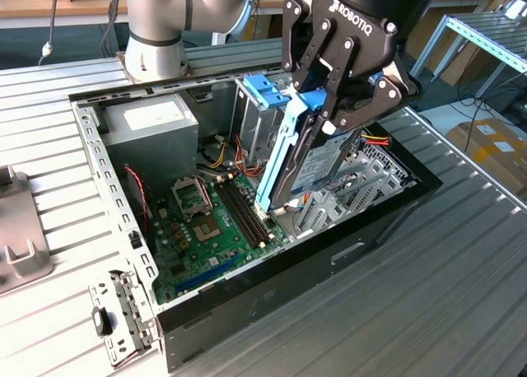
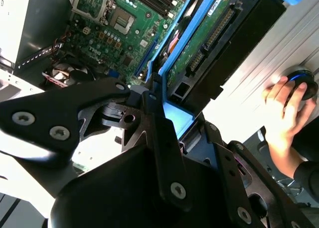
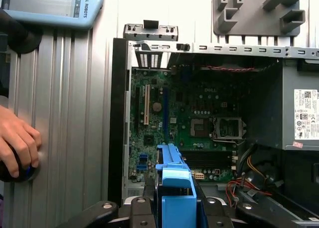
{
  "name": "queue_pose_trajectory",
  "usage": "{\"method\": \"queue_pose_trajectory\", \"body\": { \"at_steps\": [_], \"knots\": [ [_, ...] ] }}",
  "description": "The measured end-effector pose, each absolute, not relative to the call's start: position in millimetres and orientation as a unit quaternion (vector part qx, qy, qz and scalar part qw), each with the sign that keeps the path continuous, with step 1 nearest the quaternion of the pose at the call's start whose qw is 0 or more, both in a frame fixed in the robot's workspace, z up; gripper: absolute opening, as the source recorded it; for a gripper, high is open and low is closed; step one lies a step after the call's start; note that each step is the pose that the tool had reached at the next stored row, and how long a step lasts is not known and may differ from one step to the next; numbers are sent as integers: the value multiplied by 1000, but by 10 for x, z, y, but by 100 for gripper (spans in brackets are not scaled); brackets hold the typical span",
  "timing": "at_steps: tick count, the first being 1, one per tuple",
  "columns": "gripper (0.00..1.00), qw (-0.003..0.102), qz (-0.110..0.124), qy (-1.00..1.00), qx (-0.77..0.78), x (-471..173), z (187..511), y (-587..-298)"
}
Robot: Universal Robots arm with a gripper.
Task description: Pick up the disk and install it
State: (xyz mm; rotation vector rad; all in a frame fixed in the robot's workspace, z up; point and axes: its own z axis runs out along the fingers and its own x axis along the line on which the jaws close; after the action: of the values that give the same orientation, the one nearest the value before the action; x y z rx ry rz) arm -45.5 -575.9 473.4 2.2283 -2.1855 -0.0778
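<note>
Exterior view, left to right: the open computer case (image 1: 107, 197) lies on its side. The grey power supply (image 1: 152, 122) sits at its left end, with the green motherboard (image 1: 206, 229) on the floor. The metal drive cage (image 1: 257, 122) follows, with a blue bracket (image 1: 265, 89) on top. Just right of the cage, the gripper (image 1: 342, 115) is clamped on the disk (image 1: 317, 169). The disk stands on edge, tilted, its lower end inside the case over the motherboard. Contact below: cannot tell. First wrist view: a person's hand (image 3: 17, 138) rests on the table outside the case.

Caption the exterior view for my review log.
The pincer holds the disk tilted over the open computer case, beside the drive cage.
</note>
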Motion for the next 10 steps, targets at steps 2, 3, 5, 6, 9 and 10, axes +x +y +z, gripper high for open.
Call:
{"method": "queue_pose_trajectory", "body": {
  "at_steps": [2,3,5,6,9,10],
  "knots": [
    [37,10,-25,-700,714,-430,4733,-5760],
    [37,10,-25,-700,714,-420,4733,-5760],
    [37,10,-25,-700,714,-396,4732,-5760],
    [37,10,-25,-700,714,-386,4732,-5760],
    [37,10,-25,-700,714,-343,4730,-5760],
    [37,10,-25,-700,714,-328,4730,-5760]
  ]
}}
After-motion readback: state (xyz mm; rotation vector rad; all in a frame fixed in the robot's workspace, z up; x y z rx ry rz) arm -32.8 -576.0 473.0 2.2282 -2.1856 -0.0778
